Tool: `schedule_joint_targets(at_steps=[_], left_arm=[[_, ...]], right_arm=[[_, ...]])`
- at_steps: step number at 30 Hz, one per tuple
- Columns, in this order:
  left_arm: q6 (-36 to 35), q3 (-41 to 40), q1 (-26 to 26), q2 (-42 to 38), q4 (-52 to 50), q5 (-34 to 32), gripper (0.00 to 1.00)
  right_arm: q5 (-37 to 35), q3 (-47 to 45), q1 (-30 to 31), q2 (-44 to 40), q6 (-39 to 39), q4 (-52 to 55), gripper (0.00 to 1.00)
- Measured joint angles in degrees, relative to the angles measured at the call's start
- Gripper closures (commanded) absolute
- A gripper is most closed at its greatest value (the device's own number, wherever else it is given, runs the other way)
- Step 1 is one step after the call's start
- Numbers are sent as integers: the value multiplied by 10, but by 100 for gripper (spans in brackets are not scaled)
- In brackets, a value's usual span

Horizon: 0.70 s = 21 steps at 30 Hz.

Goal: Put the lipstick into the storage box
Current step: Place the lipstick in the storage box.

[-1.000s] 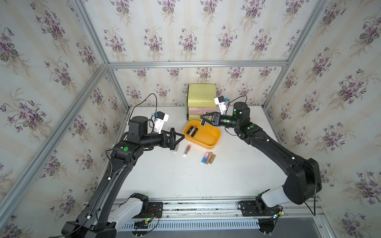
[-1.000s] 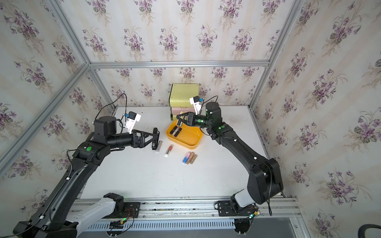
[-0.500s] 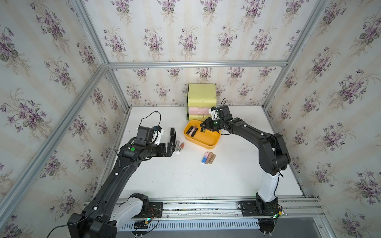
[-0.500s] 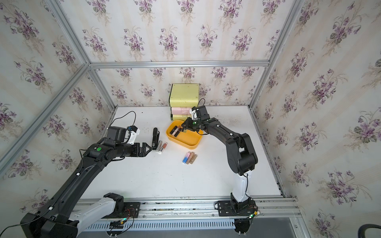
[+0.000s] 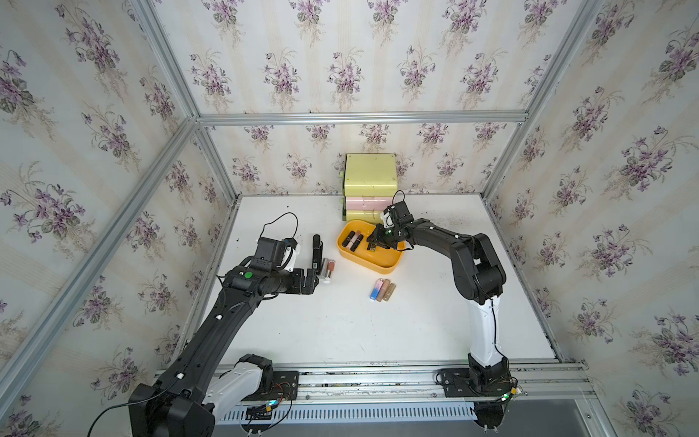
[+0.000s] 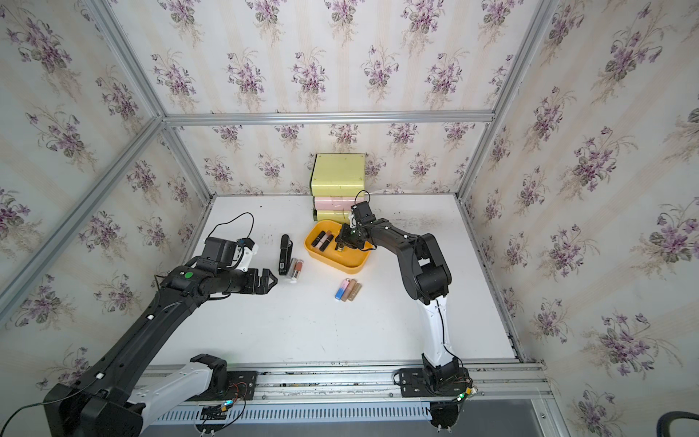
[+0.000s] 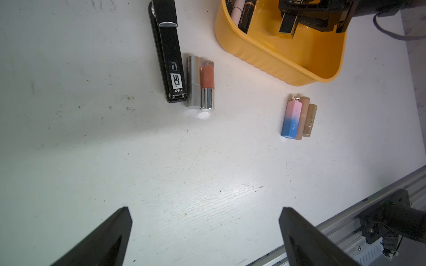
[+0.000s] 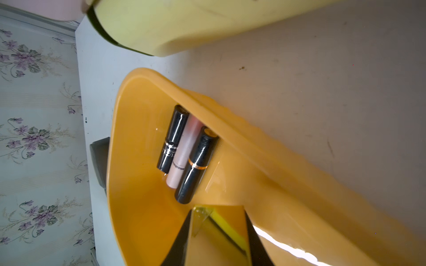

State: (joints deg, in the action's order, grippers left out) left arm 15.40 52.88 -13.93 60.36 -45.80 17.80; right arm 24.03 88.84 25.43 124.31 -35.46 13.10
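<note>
The storage box [image 5: 382,269], a shallow orange-yellow tray, sits in front of the drawer unit in both top views [image 6: 350,268]. My right gripper [image 5: 372,246] hangs low inside it, shut on a black lipstick with a gold end [image 7: 287,25]. In the right wrist view that mirrored gold lipstick [image 8: 219,235] fills the gap between the fingers. Three lipsticks [image 8: 184,149] lie side by side at the tray's left end. My left gripper [image 7: 205,211] is open and empty over bare table, just short of a silver and a clear brown lipstick [image 5: 327,270].
A black stapler [image 5: 316,251] lies against the silver lipstick. Three more lipsticks [image 5: 382,289], one pink-blue, lie together in front of the tray. The yellow-and-pink drawer unit [image 5: 370,189] stands at the back wall, close behind the tray.
The right arm has folded and brought its gripper from above the tray's back rim down into the tray. The left arm has dropped lower and pulled back from the stapler.
</note>
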Motion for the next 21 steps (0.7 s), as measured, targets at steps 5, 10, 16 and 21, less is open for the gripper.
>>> schedule_joint_targets(at_steps=[5,10,16,21], left_arm=[[-2,-3,-3,5,0,0,0],[-4,-6,-12,19,0,-1,0],[-4,-8,-28,42,2,-1,0],[-4,-8,-43,60,2,-1,0]], right_arm=[[1,14,0,24,-9,-4,77],[7,15,0,36,-20,-5,66],[18,8,0,35,-20,-23,53],[20,2,0,27,-20,-26,49]])
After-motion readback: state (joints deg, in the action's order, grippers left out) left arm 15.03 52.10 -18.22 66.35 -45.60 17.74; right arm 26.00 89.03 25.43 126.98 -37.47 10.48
